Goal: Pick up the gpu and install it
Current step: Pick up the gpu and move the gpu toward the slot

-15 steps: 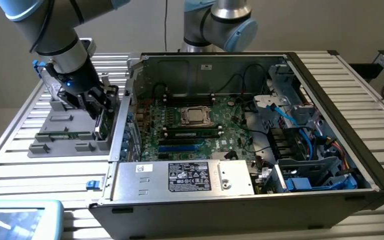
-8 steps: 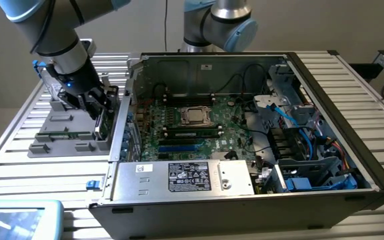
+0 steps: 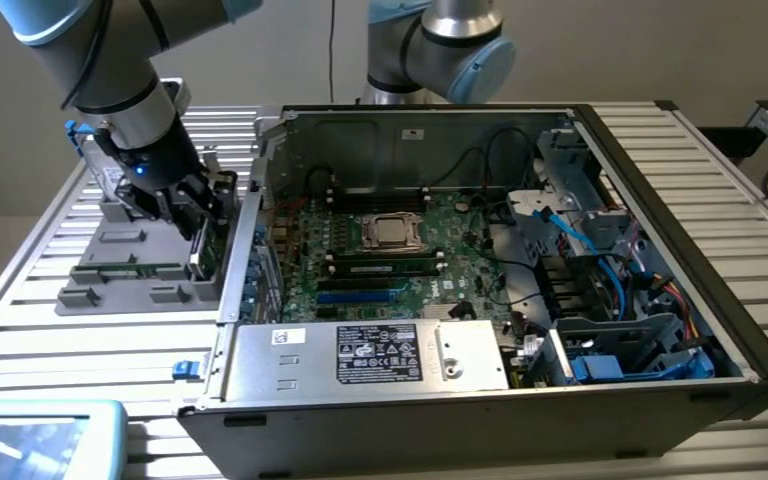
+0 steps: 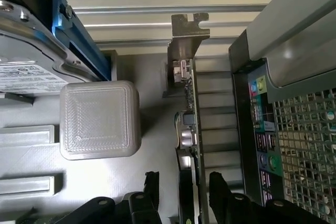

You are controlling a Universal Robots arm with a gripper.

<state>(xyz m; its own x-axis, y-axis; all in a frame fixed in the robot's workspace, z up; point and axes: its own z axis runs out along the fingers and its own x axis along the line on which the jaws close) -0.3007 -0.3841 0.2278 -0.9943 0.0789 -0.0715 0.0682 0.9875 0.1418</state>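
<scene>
So, on the exterior view's left, a grey tray [image 3: 117,270] sat on the slatted table [image 3: 37,340]. The pincer [image 3: 205,215] hung over it spread wide, with a finger [image 4: 152,184] on either side of the gpu [image 4: 190,114] but not clamped on it. The card stood on edge in that tray, silver bracket [image 4: 187,38] at one end, just beside the open computer case [image 3: 491,300] to the right.

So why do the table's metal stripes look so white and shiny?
In the wrist view, light glints softly off the slatted metal table, and its ridges show clearly. In the exterior view, the same table looks evenly bright, while the inside of the open computer case sits in dimmer shade.
</scene>
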